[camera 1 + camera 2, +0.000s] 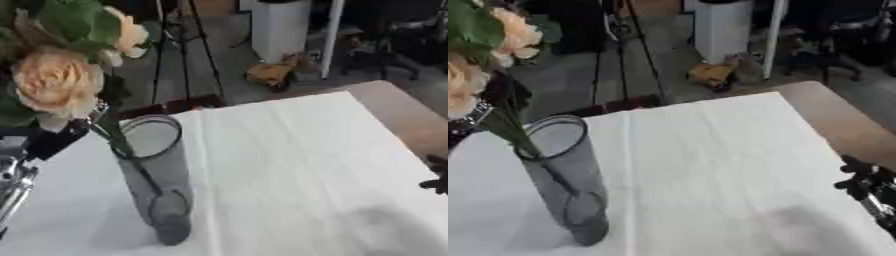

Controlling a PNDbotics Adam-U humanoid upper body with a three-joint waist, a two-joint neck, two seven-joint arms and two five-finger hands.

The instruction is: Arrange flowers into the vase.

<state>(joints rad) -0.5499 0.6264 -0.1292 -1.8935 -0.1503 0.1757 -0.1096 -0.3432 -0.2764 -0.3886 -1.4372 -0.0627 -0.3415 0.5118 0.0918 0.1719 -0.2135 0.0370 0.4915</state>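
Left of the vase, my left hand (pixel 39 142) shows its metal parts and dark fingers, which are closed around the stems and hold the flowers. The flowers (pixel 54 82), peach blooms with green leaves, stand high above the rim while their stems (pixel 118 140) lean in over the near left lip of the vase (pixel 157 180) and run down inside the grey glass toward its base. I judge the placing step is nearly done: the stems are in, and what is left is to let them settle against the wall and draw my hand off leftward without dragging the blooms or tipping the tall, narrow vase. The white cloth (pixel 289 170) to the right lies bare, so there is plenty of room that way; the bare table edge (pixel 846 125) runs along the far right. My right hand (pixel 866 184) waits there at the lower right edge, its fingers open on nothing.
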